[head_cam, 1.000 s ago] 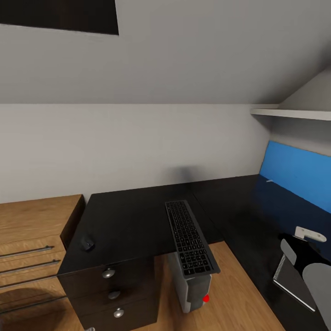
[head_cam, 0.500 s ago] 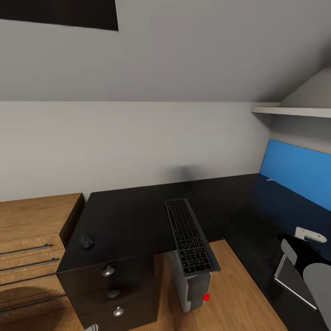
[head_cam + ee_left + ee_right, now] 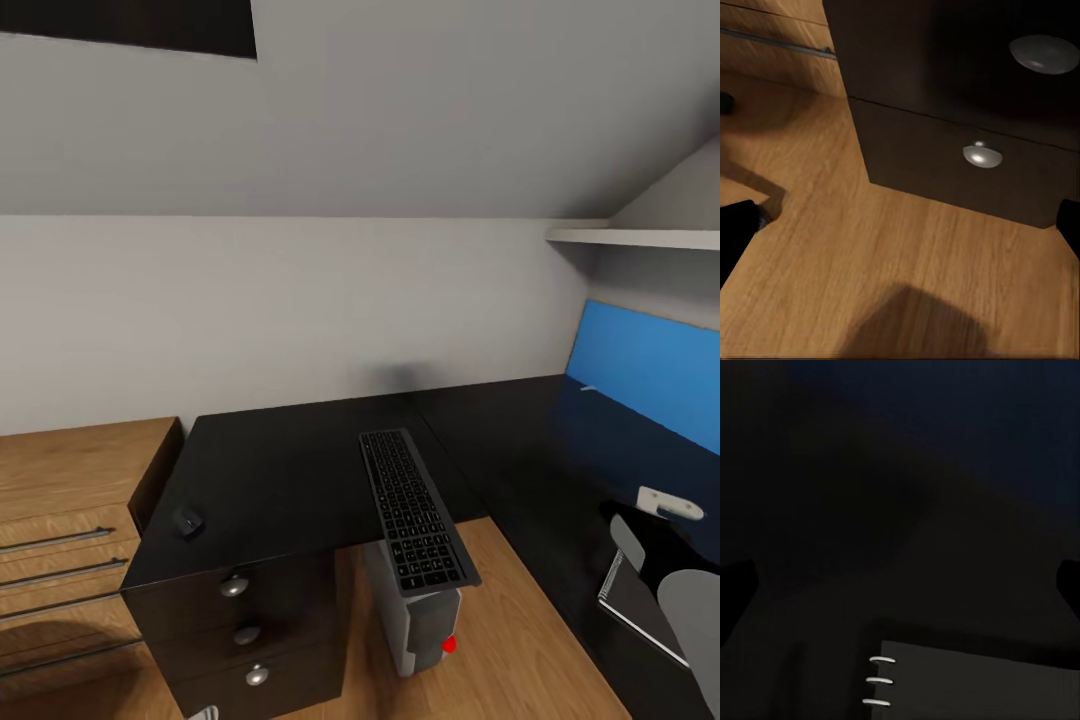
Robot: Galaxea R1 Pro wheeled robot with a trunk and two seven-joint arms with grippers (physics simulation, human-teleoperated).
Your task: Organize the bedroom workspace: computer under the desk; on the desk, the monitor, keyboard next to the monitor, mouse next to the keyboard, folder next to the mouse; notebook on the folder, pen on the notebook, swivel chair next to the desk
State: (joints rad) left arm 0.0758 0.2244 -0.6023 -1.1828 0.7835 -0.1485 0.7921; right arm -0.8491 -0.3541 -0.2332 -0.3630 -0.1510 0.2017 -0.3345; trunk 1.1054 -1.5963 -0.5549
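The slim grey keyboard (image 3: 413,510) lies on the glossy black desk (image 3: 290,470), its near end hanging over the front edge. Below it on the floor stands the light-grey computer (image 3: 418,625). The small black mouse (image 3: 188,521) sits by the desk's left edge. A grey spiral notebook (image 3: 640,600) (image 3: 975,686) lies on the desk's right arm, just under my right gripper (image 3: 900,589), whose fingers stand open with nothing between them. My left gripper (image 3: 900,225) hangs open over the wooden floor, facing the desk's drawers (image 3: 979,154). Monitor and swivel chair are out of view.
A wooden chest of drawers (image 3: 70,500) adjoins the desk on the left. A bright blue flat panel (image 3: 645,375) stands upright along the right wall under a white shelf (image 3: 640,240); I cannot tell whether it is the folder. A short pale stick (image 3: 587,390) lies at its foot.
The whole picture has drifted slightly upward, so the camera moved. The right arm and the notebook under it keep nearly the same place. Nothing was taken hold of or let go.
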